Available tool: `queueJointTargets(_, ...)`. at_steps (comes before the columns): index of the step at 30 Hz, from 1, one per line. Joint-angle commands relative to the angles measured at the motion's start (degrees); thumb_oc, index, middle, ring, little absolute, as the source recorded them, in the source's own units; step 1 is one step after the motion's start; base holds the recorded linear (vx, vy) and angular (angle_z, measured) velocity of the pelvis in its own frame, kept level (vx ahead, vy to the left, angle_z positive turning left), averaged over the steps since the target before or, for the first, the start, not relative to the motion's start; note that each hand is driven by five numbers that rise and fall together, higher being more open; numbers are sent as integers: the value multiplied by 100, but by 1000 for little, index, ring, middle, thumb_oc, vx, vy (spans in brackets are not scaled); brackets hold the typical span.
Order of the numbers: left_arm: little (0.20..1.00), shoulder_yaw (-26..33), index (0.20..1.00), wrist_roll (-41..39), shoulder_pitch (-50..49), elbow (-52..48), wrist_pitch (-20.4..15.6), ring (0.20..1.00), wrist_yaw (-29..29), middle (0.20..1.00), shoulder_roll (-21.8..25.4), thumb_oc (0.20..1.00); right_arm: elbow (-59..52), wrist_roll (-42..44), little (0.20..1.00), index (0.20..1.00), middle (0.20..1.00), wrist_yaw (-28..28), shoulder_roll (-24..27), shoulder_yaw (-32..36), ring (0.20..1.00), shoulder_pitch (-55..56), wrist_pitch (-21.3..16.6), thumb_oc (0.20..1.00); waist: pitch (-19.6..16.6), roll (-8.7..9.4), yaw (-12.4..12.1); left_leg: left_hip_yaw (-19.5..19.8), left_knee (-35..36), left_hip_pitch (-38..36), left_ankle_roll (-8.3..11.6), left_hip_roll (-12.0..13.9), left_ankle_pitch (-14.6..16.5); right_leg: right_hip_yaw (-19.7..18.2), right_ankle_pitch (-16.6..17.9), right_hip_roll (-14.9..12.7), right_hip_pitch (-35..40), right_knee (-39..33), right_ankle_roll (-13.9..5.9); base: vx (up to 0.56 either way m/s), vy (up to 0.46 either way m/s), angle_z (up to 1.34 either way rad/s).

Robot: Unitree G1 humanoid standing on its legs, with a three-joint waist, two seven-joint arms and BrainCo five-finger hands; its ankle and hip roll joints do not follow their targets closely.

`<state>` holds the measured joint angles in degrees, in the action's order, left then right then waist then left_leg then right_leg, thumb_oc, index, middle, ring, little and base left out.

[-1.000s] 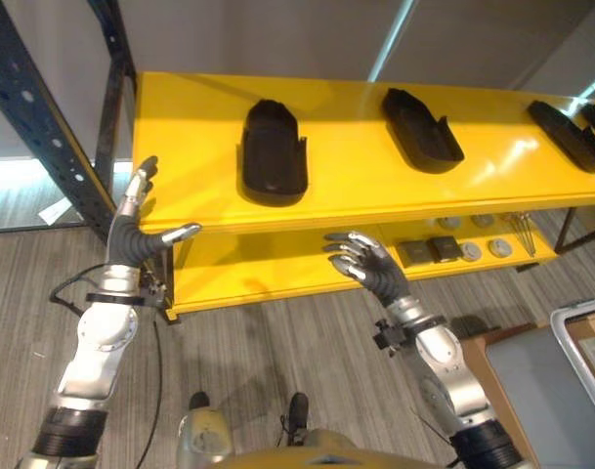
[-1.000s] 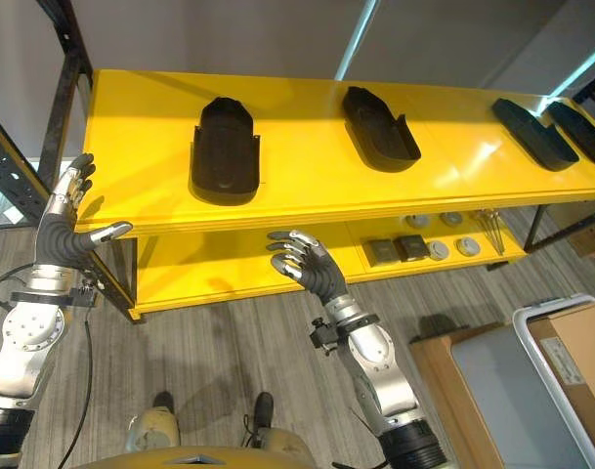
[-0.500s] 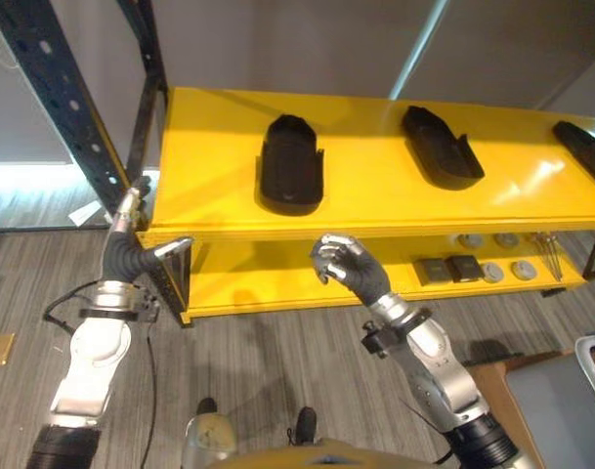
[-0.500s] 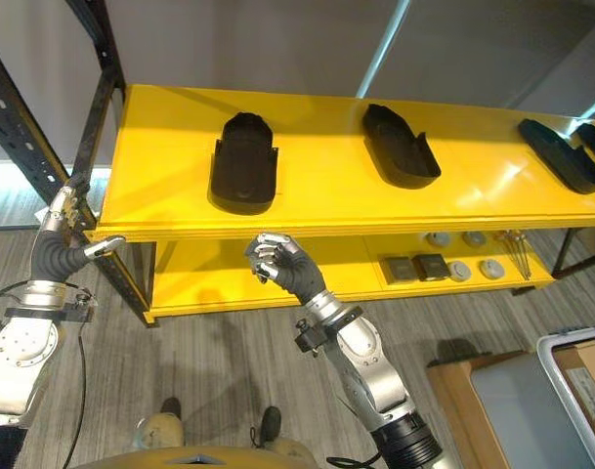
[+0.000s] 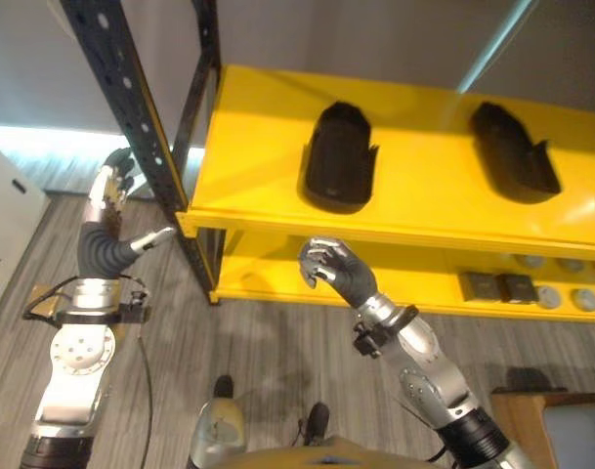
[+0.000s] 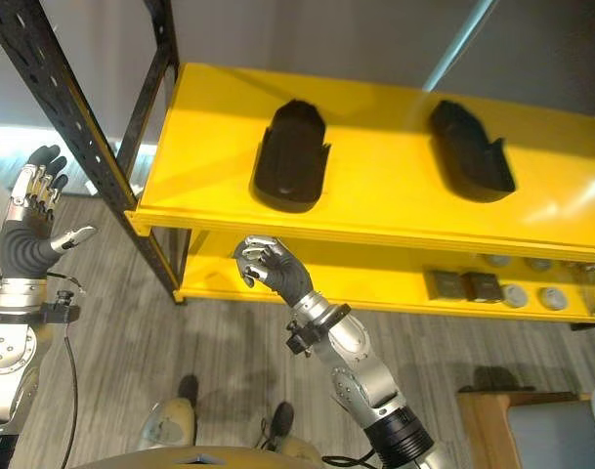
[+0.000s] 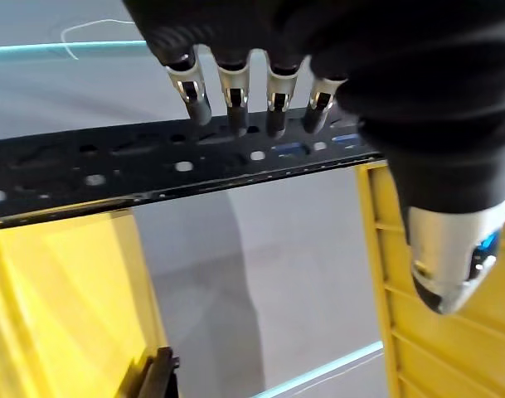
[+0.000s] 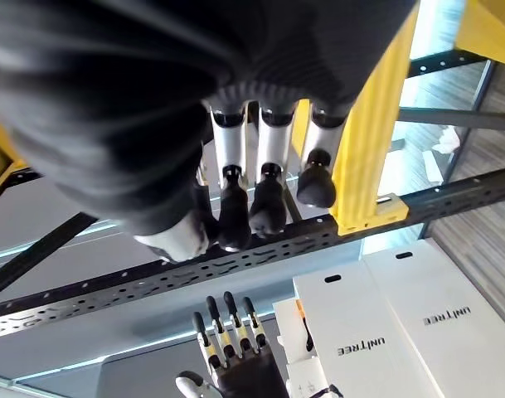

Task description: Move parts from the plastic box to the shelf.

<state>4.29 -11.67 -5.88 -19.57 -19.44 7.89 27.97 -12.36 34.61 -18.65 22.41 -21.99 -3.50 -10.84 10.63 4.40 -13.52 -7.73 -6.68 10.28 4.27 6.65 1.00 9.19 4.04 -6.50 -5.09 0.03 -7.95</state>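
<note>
Parts (image 5: pixel 339 168) lie on shelf (image 5: pixel 424 210) above curled, empty right hand (image 5: pixel 333 272).

Yellow shelf, black parts, dark upright

Past the right hand (image 6: pixel 268 269), silver fingers with dark tips and empty, the shelf (image 6: pixel 375 210) is bright yellow, and two parts (image 6: pixel 291 156) on it are matte black. Beside the left hand (image 6: pixel 28 239) stands a dark blue-black post (image 6: pixel 72 117) patterned with punched holes. The floor (image 6: pixel 219 342) is grey with streaked planks.
</note>
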Motion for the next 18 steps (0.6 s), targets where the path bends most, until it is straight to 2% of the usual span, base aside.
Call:
queueJointTargets(1, 1000, -13, 1000, -170, 184, -289, -359, 1000, 12, 1000, 127, 1000, -258, 236, 200, 200, 200, -43, -5, 81, 200, -291, -254, 200, -33, -212, -51, -445, 443, -831, 201, 64, 670, -42, -736, 7, -454, 740, -631, -10, 16, 19)
queueJointTargets(7, 1000, -25, 1000, -139, 140, -350, -335, 1000, 50, 1000, 171, 1000, -195, 76, 200, 200, 200, 181, 9, 212, 200, -416, -360, 200, 41, -335, -90, -389, 484, -602, 226, 76, 544, 58, -699, -13, -641, 729, -617, -3, 5, 14)
queueJointTargets(9, 1000, 29, 1000, -236, 93, -380, -345, 1000, 147, 1000, 142, 1000, -411, 17, 200, 200, 200, 395, -40, 458, 200, -551, -507, 200, 114, -440, -113, -370, 504, -415, 239, 77, 472, 75, -679, -26, -841, 721, -606, 0, 0, 0)
queueJointTargets(18, 1000, -101, 1000, -459, 249, -257, -340, 1000, 151, 1000, 44, 1000, -811, -403, 200, 200, 200, 963, -151, 1026, 200, -1169, -843, 200, 106, -618, -140, -385, 607, -101, 260, 73, 343, 120, -591, 15, -1138, 614, -610, 0, 5, 5)
